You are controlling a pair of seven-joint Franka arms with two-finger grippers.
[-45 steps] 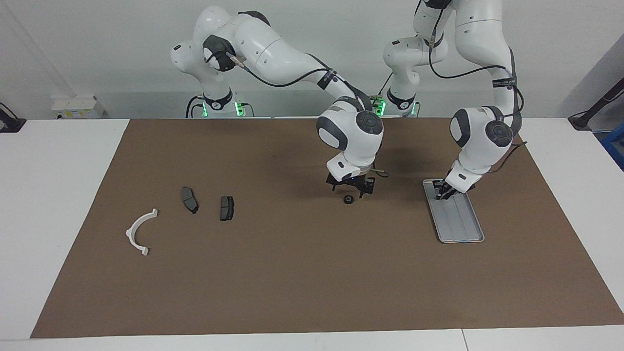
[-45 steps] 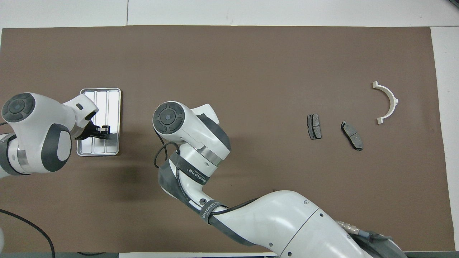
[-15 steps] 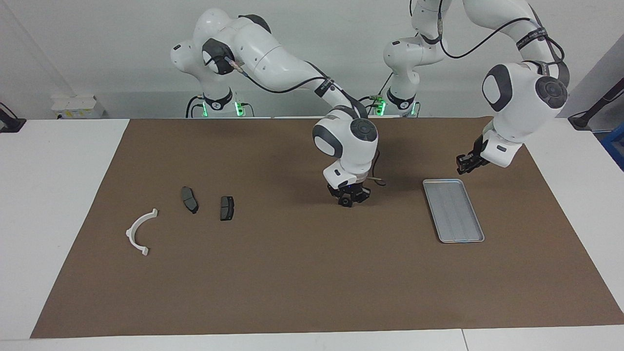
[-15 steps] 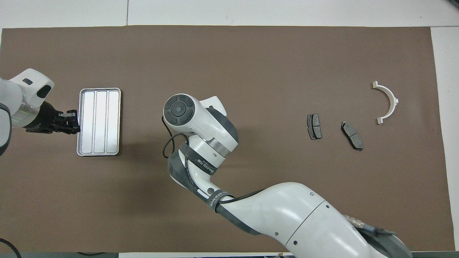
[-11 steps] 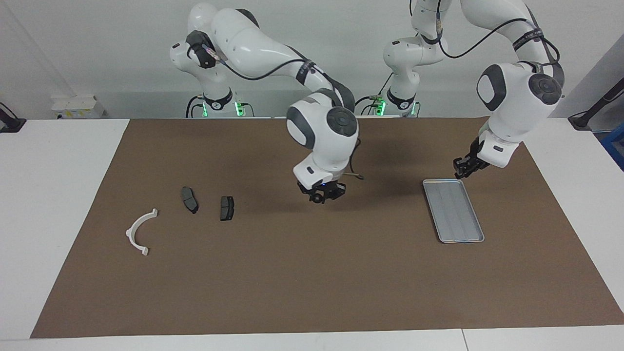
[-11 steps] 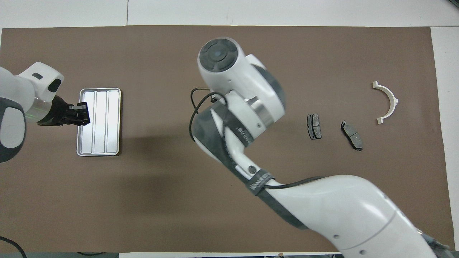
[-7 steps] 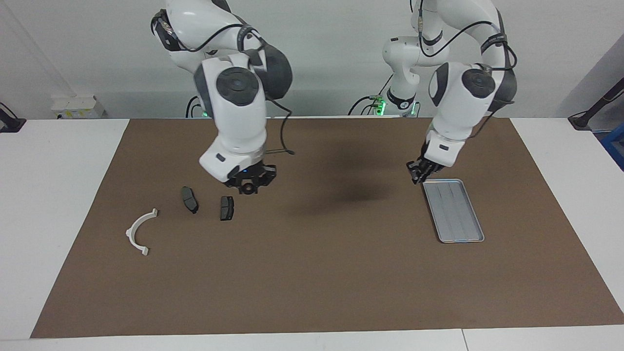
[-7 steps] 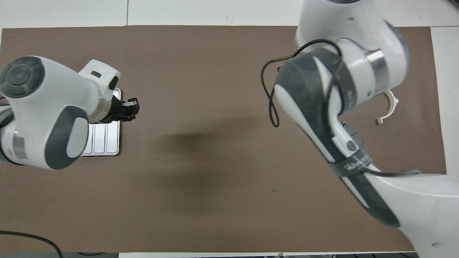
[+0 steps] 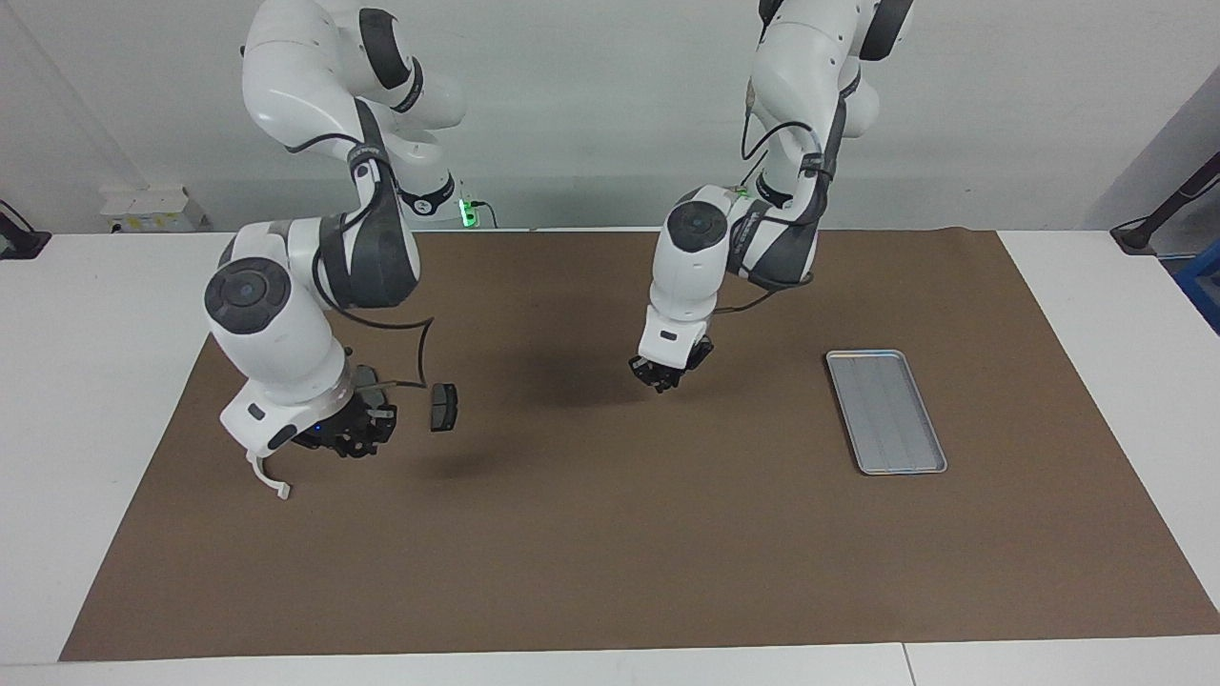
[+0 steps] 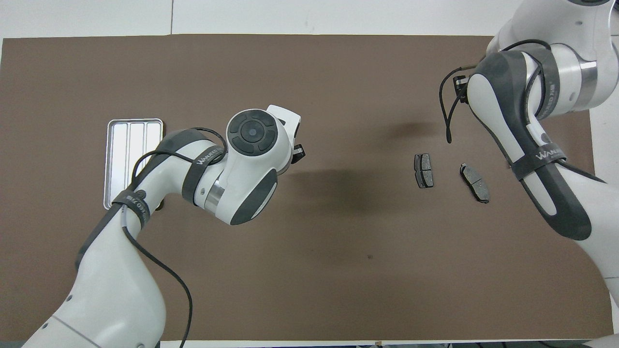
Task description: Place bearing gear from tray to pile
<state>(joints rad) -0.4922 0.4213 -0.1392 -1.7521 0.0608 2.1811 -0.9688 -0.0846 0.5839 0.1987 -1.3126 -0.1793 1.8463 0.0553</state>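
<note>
Both arms wear glossy white rounded shells with dark grey bands at the joints and round dark grey caps on the wrist housings. A dark grey strap with white lettering wraps each forearm, and a thin black cable loops loosely from it toward the wrist. Just above the black fingers [image 9: 355, 433] sits a white flange with a small dark slot. Green lights glow at the bases.

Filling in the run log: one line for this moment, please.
right gripper: over pile | left gripper: over mat, mid-table | tray: no gear
</note>
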